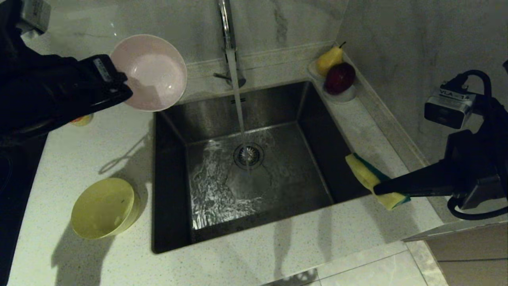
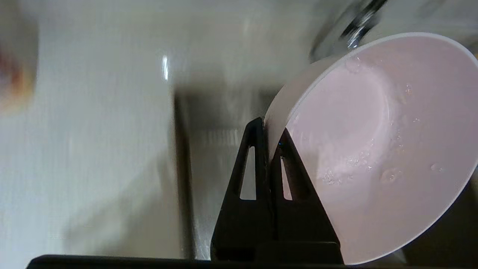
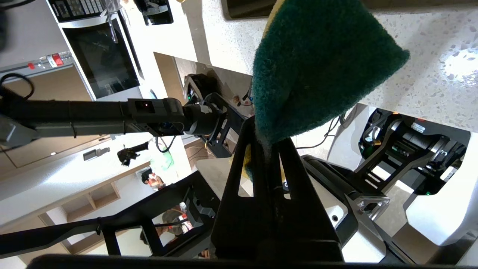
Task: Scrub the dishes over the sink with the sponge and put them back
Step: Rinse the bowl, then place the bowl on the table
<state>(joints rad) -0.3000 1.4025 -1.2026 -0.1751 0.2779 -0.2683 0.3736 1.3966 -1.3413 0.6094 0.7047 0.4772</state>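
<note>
My left gripper [image 1: 124,86] is shut on the rim of the pale pink bowl [image 1: 152,71], holding it tilted in the air above the sink's back left corner, its inside facing up toward the head camera. In the left wrist view the fingers [image 2: 257,149] pinch the wet bowl [image 2: 377,149] at its edge. A yellow bowl [image 1: 104,208] rests on the counter left of the sink [image 1: 170,178]. My right gripper [image 1: 379,188] is shut on the yellow-and-green sponge [image 1: 369,176] over the sink's right rim. The sponge's green side [image 3: 317,63] fills the right wrist view above my right gripper [image 3: 267,138].
The chrome tap [image 1: 226,24] runs a stream of water [image 1: 238,99] onto the drain strainer [image 1: 249,155]. A small white dish [image 1: 345,94] with a pear [image 1: 329,59] and a red apple [image 1: 340,77] stands at the sink's back right corner. Marble walls close the back and right.
</note>
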